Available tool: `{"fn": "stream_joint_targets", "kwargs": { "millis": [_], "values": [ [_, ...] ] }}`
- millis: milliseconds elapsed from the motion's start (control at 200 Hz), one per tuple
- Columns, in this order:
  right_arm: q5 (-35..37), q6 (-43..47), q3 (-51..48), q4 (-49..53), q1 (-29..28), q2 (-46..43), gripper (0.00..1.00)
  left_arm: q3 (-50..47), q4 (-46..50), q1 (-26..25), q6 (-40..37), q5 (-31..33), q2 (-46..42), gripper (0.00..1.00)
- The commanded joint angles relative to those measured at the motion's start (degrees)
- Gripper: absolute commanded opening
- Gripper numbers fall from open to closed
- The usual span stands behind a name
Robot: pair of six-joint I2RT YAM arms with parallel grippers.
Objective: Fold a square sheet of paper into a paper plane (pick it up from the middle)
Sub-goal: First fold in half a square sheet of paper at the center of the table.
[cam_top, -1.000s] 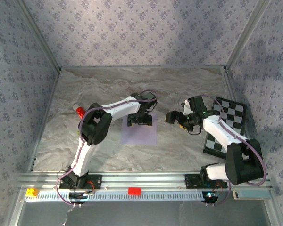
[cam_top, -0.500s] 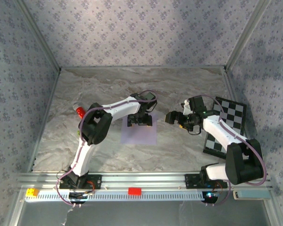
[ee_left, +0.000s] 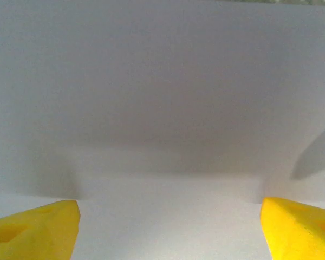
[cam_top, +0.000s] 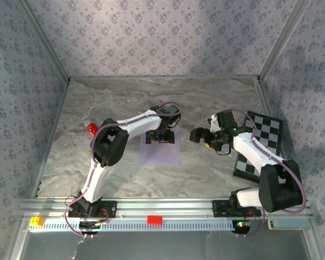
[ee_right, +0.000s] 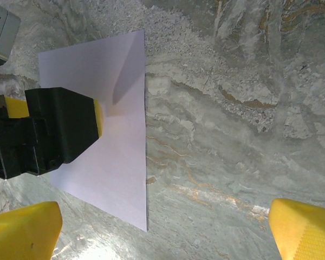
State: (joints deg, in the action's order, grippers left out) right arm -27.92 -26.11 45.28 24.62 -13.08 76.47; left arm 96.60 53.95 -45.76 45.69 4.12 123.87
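Marble-patterned tabletop (cam_top: pixel 206 97), grey and cream with darker veins, enclosed on three sides by walls (cam_top: pixel 162 38) papered in a pale blue floral print. Metal posts (cam_top: pixel 45 40) rise at the two far corners. A black-and-white checkered board (cam_top: pixel 264 131) lies flat near the tabletop's right edge, slightly skewed. A small red cylinder (cam_top: pixel 91 128) sits near the left edge, about halfway back. A slotted metal rail (cam_top: pixel 195 223) runs along the near edge; a yellow block (cam_top: pixel 37 221) sits at its left end and a red block (cam_top: pixel 154 219) near its middle.
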Motion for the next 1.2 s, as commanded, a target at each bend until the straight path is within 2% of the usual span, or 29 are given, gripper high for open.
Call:
{"fn": "stream_joint_targets", "kwargs": {
  "millis": [0, 305, 665, 1194],
  "values": [
    [-1.02, -0.53, 1.40, 0.41, 0.14, 0.77, 1.00, -1.19, 0.53, -0.08, -0.37, -1.67, 1.05, 0.86],
    [-0.50, -0.47, 1.22, 0.76, 0.08, 0.85, 1.00, -5.40, -2.26, -0.05, -0.34, -3.50, 3.08, 0.86],
    [-0.69, -1.01, 1.90, 0.86, -0.01, 0.88, 1.00, -5.38, -2.63, -0.14, -0.74, -3.94, 3.92, 0.84],
    [0.18, -2.19, 3.54, 1.22, -2.07, 1.03, 1.00, -4.30, -3.21, 0.93, -2.88, -1.52, -3.86, 0.88]
  ]
}}
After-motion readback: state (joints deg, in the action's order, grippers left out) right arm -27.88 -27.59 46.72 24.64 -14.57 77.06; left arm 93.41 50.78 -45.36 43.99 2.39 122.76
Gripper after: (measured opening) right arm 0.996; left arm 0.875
